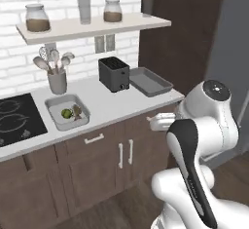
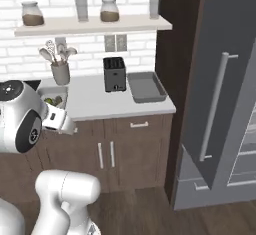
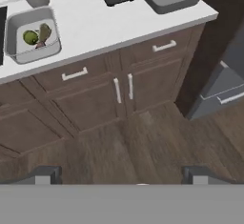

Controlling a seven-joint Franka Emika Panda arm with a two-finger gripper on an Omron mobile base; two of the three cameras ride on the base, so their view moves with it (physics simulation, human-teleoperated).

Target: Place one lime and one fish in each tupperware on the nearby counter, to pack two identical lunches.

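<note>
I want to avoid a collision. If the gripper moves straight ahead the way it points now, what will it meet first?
Probably the wooden floor in front of the cabinet doors. The gripper, jaws open, points down and forward, below the counter. Depth is unclear, so the doors could come first.

base views: flank arm, share counter (image 1: pixel 121 104) | hand: tilted floorward

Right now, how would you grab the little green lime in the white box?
Come straight down from above on the lime, pinching its round middle. It sits low inside the whitish tupperware, beside the fish, so the walls block sideways reaches.
</note>
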